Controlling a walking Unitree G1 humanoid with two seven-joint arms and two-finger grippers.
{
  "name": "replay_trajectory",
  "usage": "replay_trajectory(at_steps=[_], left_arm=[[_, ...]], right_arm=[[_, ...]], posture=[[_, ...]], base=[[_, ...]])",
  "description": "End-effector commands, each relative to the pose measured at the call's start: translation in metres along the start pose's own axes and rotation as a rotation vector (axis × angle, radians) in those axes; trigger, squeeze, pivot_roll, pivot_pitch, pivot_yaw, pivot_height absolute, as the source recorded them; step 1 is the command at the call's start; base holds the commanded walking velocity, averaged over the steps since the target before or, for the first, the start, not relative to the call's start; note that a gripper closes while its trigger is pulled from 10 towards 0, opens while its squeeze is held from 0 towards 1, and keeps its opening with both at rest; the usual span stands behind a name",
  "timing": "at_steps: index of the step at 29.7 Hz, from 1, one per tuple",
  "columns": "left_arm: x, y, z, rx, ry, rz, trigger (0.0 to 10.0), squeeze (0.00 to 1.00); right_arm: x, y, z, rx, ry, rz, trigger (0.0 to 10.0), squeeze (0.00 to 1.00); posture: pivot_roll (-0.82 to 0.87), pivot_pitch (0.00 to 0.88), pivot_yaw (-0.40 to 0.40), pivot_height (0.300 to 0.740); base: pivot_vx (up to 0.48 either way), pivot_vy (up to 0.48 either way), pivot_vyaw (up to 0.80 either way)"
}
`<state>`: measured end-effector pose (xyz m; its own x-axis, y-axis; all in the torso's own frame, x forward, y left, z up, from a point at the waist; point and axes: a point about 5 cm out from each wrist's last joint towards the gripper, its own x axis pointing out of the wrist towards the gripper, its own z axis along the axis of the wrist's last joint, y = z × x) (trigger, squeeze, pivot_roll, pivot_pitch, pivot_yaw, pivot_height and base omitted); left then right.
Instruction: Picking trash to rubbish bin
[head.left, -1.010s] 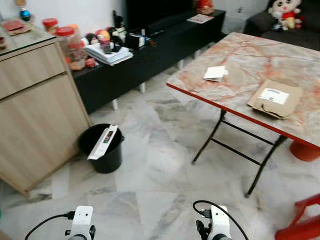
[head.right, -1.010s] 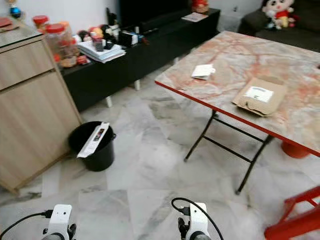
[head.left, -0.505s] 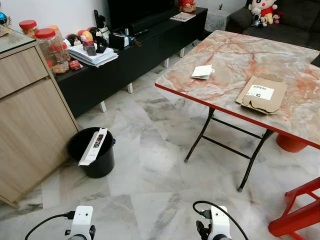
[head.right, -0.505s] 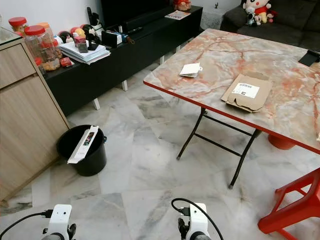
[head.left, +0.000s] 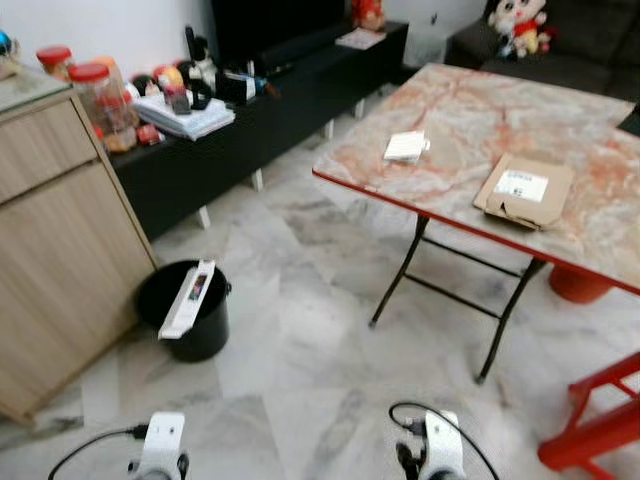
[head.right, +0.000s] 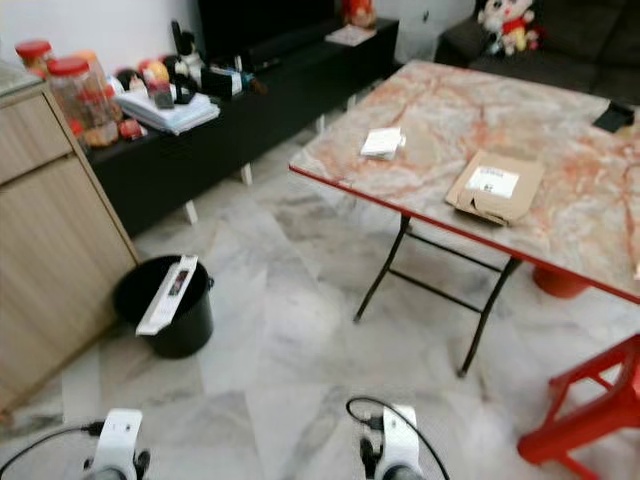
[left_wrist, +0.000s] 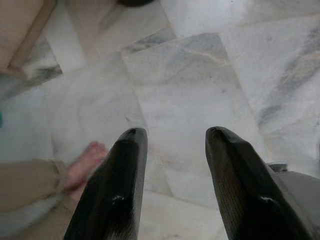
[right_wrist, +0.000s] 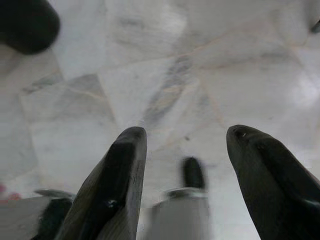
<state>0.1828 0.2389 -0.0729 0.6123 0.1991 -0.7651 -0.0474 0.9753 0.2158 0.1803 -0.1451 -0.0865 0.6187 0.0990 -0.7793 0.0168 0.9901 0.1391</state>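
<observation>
Nearest to you, both arms hang low over the pale grey-veined marble floor (head.left: 300, 340). Your left gripper (left_wrist: 172, 137) is released, its two black fingers spread apart with bare floor tile between them and nothing held. Beside it in the left wrist view a person's bare foot (left_wrist: 86, 164) and tan trouser leg rest on the floor. Your right gripper (right_wrist: 182, 137) is also released, fingers wide, holding nothing, again above bare tile.

Further out, to your left, the round black plastic rubbish bin (head.left: 185, 312) stands on the floor just beside the light wooden cabinet (head.left: 55, 240). A long flat white packet (head.left: 188, 299) leans tilted across the bin's rim, both ends resting on it.

To your right stands the folding surface with a pink-veined marble-pattern top and red edge (head.left: 480, 130) on thin black legs. On it lie a flattened brown cardboard mailer with a white label (head.left: 524, 191), near the front edge, and a small white folded paper (head.left: 405, 147), further back and to the left, the two well apart. A red plastic stool (head.left: 600, 420) sits at the right edge, near the surface's leg.

Farthest away, a long low black TV bench (head.left: 270, 110) runs along the wall, carrying a stack of papers, red-lidded clear jars (head.left: 105, 95) and blurred small items. A stuffed toy (head.left: 515, 22) sits on the dark sofa beyond the surface.
</observation>
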Motion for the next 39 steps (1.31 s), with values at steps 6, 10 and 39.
replay_trajectory(at_steps=[6, 10, 39], left_arm=[[0.001, -0.004, 0.006, 0.012, -0.014, -0.013, 10.0, 0.0], [0.002, -0.004, 0.008, 0.018, -0.02, -0.015, 10.0, 0.0], [0.003, -0.052, 0.114, 0.204, -0.405, -0.153, 10.0, 0.0]], right_arm=[[-0.002, -0.009, -0.003, -0.009, 0.012, -0.027, 10.0, 0.0], [-0.002, -0.009, -0.002, -0.01, 0.01, -0.029, 10.0, 0.0], [0.006, 0.005, 0.045, -0.044, -0.171, 0.025, 10.0, 0.0]], posture=[[-0.03, 0.0, 0.019, 0.74], [-0.03, 0.0, 0.021, 0.74], [-0.03, 0.0, 0.014, 0.74]], base=[[0.0, 0.0, -0.79], [0.0, 0.0, -0.79], [0.0, 0.0, -0.36]])
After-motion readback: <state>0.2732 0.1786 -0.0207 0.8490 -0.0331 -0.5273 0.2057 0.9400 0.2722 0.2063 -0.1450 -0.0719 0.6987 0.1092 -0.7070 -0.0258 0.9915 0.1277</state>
